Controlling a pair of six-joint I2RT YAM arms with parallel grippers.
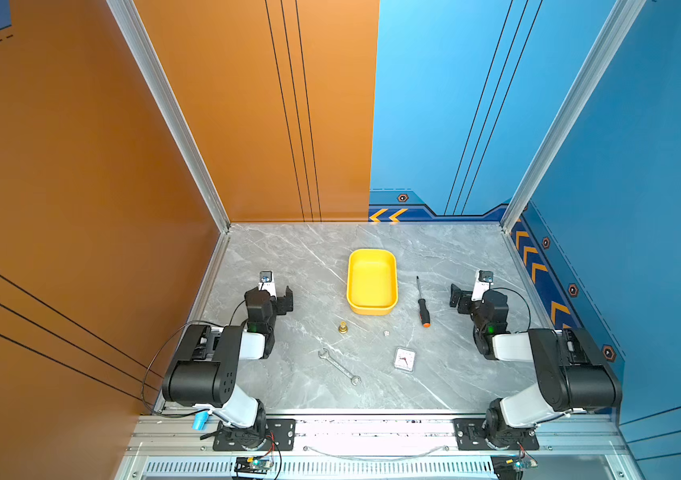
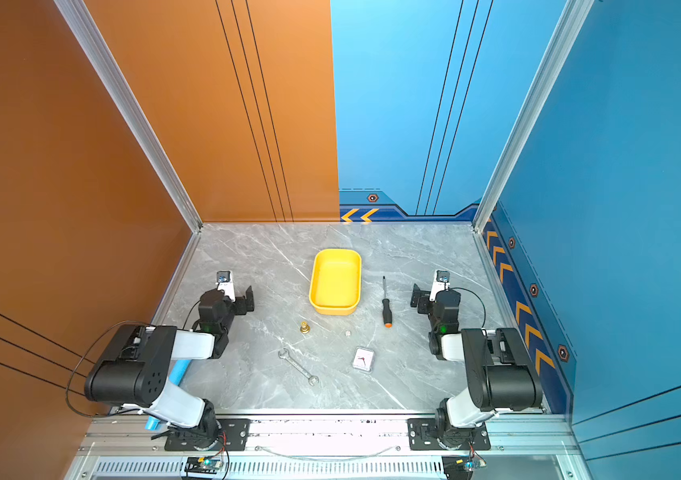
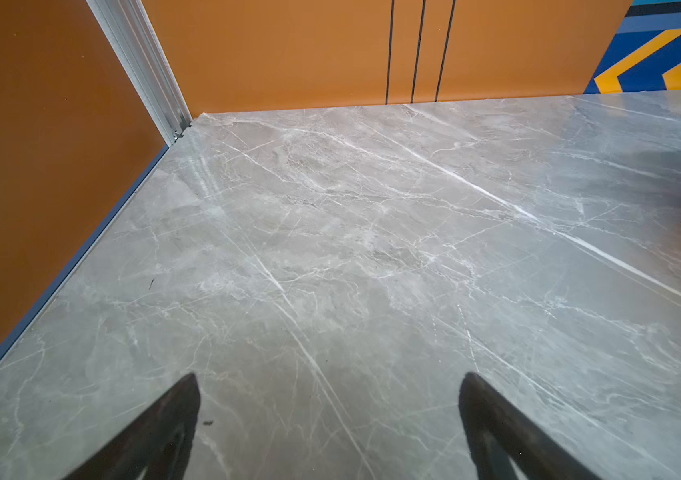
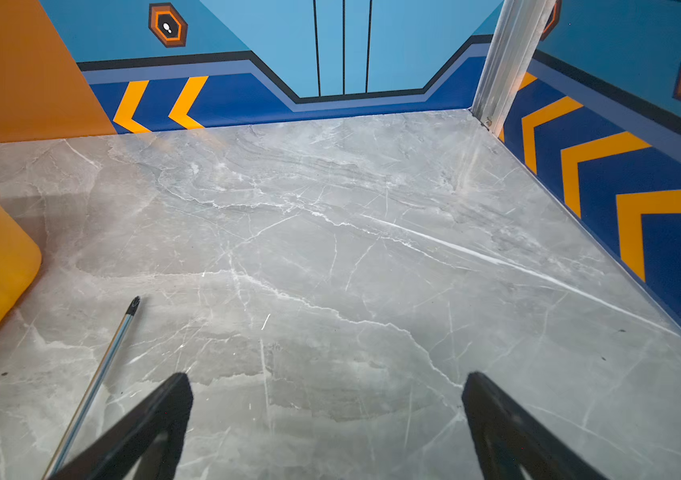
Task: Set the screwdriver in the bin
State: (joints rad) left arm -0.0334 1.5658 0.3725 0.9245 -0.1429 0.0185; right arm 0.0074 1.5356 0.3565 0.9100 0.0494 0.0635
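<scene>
You are facing the reach step: right gripper (image 4: 326,376) hanging spread, empty, near the screwdriver (image 1: 423,305) lying beside the bin (image 1: 372,311). Next move is calling for straddling its handle, then pinching.

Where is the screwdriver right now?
In a top view the screwdriver lies just right of the bin, between it and the open right gripper, orange cap nearest the arm bases.

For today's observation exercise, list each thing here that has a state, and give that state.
bin: upright, empty.
screwdriver: lying flat beside the bin, ungripped.
left gripper: open, empty.
right gripper: open, empty.
wrench: lying flat.
clock: lying face up.
</scene>
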